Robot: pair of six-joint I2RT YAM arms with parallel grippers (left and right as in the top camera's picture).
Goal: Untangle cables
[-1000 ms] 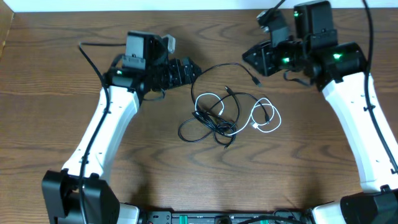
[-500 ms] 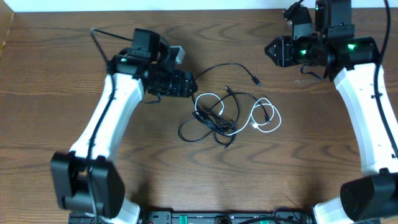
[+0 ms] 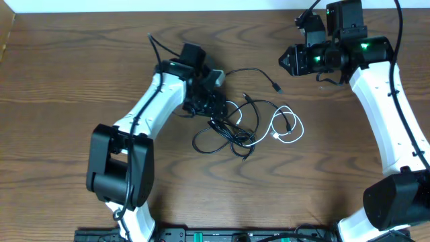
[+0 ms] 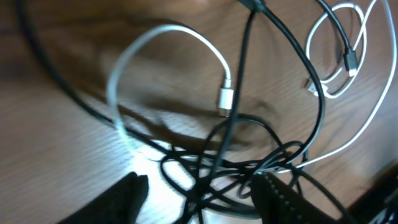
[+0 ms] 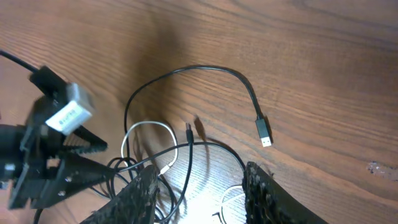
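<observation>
A: Progress check on the untangling?
B: Barely begun, by the look. All cables in one heap in the middle of the table, black loops crossing white cord, nothing pulled free. Only a few plug ends and a white loop lying clear, one black plug end trailing off toward the far right.
A: And the left gripper?
B: Down at the heap's left edge. Jaws parted, not clamped on anything. In the wrist view, black knot sitting low in the gap between the fingertips. Can't tell about contact. White plug tip just beyond the knot.
A: And the right gripper?
B: Up high, well apart from the heap, near the far right of the table. Jaws parted, empty. Looking down past its fingers onto the black plug end and the top of the heap.
A: Remaining work?
B: Practically everything, as a guess. Need a grip on one strand at the knot, a hold or pull from the other side, then black separated from white and each cord laid out alone.
</observation>
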